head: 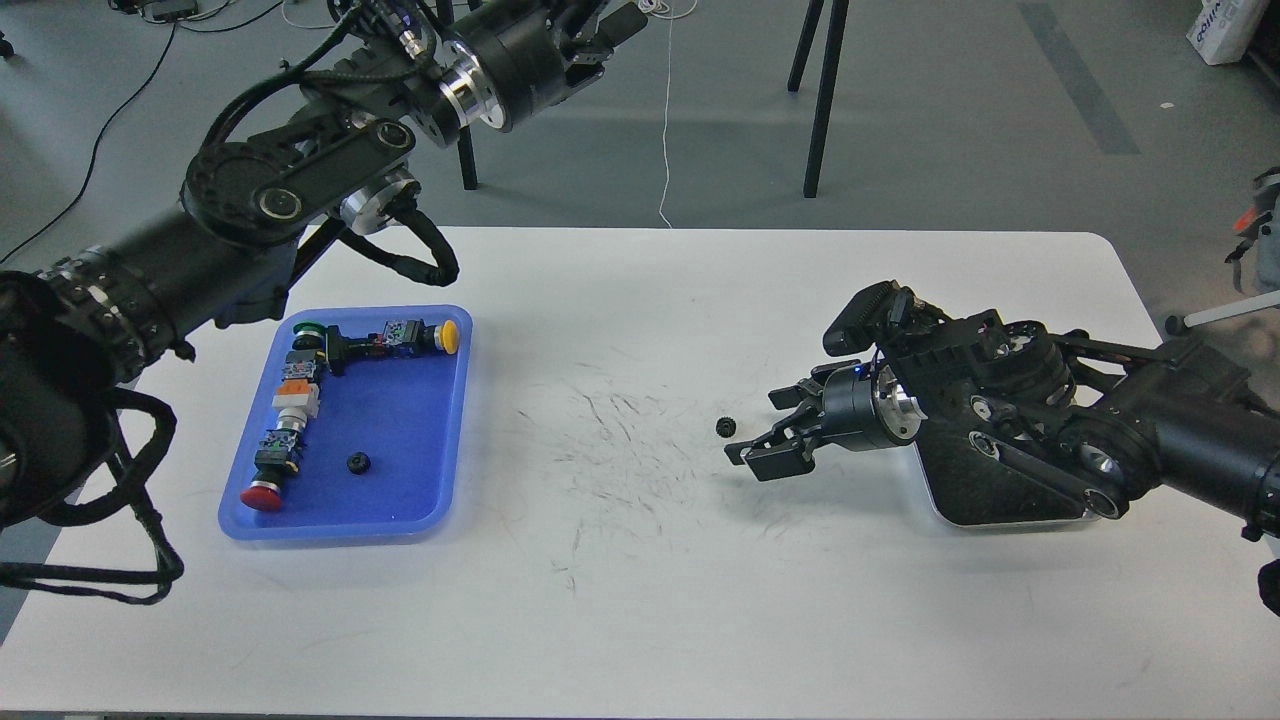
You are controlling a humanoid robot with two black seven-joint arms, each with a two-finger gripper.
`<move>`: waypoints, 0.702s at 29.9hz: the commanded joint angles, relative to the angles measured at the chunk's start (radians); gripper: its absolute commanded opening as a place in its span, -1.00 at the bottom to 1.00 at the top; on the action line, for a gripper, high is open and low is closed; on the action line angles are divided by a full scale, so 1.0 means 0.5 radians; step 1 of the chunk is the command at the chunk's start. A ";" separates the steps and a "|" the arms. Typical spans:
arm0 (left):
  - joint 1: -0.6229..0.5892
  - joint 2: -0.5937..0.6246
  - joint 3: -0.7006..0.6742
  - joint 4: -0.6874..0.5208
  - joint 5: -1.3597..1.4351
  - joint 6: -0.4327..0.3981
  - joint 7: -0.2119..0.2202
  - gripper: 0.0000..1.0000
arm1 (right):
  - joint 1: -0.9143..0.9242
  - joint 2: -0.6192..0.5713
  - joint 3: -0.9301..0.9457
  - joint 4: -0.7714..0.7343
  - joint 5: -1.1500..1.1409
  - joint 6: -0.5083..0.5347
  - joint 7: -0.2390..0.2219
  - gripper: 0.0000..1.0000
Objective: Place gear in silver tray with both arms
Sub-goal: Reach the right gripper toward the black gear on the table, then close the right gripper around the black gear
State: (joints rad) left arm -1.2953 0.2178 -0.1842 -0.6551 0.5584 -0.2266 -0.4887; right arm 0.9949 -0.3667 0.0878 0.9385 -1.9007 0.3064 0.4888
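Right fingers [775, 455]: spread wide, holding nothing, tips aimed left at the gear [725, 427] and stopping just short of it. Left fingers [600, 35]: raised far back beyond the tabletop [640, 600], dark and end-on, so cannot tell whether spread or pressed together.

Risks from here, as judgement only. Small, round and lying on smooth white tabletop, so easy to nudge away rather than pinch, given uneven contact from the two tips. Likely then to skid or roll left toward the scuffed middle, out of easy reach. Low profile as well: too high a close, nothing caught; too low an approach, tips scraping the surface. Even once pinched, apt to twist or slip between broad pads and drop on the way across.

Further hazard: silver tray [1010, 523] directly under the right forearm, mostly covered, with only the near rim and a patch of dark bottom on show. Little room to swing back over it without clipping the rim or shoving it along.

Possible mix-up too: second gear [357, 462], much alike, inside the blue tray [330, 528] on the left, beside a row of push-buttons [295, 400].

Gear by the right fingers: tiny, black, toothed round the edge, centre too small to make out. On bare tabletop between the two trays, far nearer the silver tray, not yet in it.
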 commanded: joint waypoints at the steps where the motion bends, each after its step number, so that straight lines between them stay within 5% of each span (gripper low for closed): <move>1: 0.010 0.000 0.000 0.000 0.000 0.002 0.000 0.99 | 0.007 0.025 -0.050 -0.039 0.000 -0.002 0.000 0.93; 15: 0.017 0.006 0.000 -0.003 0.000 -0.001 0.000 0.99 | 0.029 0.150 -0.068 -0.196 0.000 -0.002 0.000 0.63; 21: 0.017 0.025 0.000 -0.003 0.000 -0.001 0.000 0.99 | 0.032 0.233 -0.071 -0.288 0.000 -0.002 0.000 0.32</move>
State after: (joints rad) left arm -1.2871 0.2289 -0.1840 -0.6566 0.5584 -0.2271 -0.4887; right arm 1.0104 -0.2709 0.0526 0.8199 -1.9006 0.3052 0.4887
